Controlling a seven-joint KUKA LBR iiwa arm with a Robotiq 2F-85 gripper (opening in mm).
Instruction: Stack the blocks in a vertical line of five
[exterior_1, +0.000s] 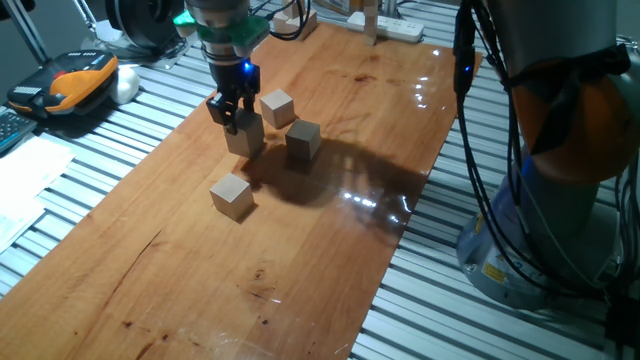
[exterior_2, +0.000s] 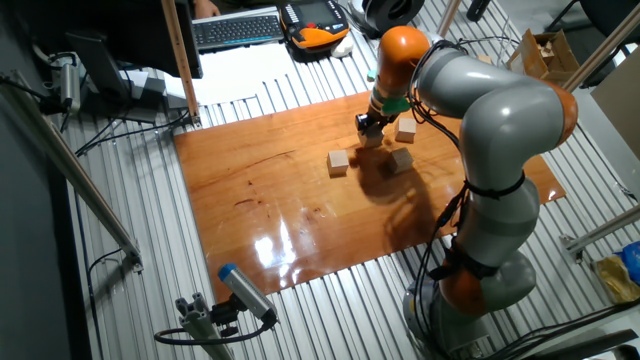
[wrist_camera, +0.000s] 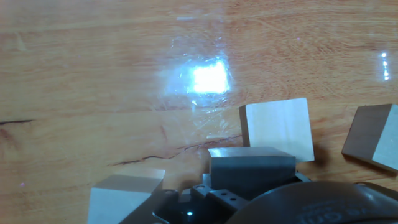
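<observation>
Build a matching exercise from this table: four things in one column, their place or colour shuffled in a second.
Things:
1. power strip
2. board
3. front block
4. cluster's left block

Descriptions:
A. between the fingers of the gripper
B. white, at the far end
C. alone, apart from the other blocks
D. glossy brown, lying under the blocks

Pairs: 1-B, 2-D, 3-C, 4-A
</observation>
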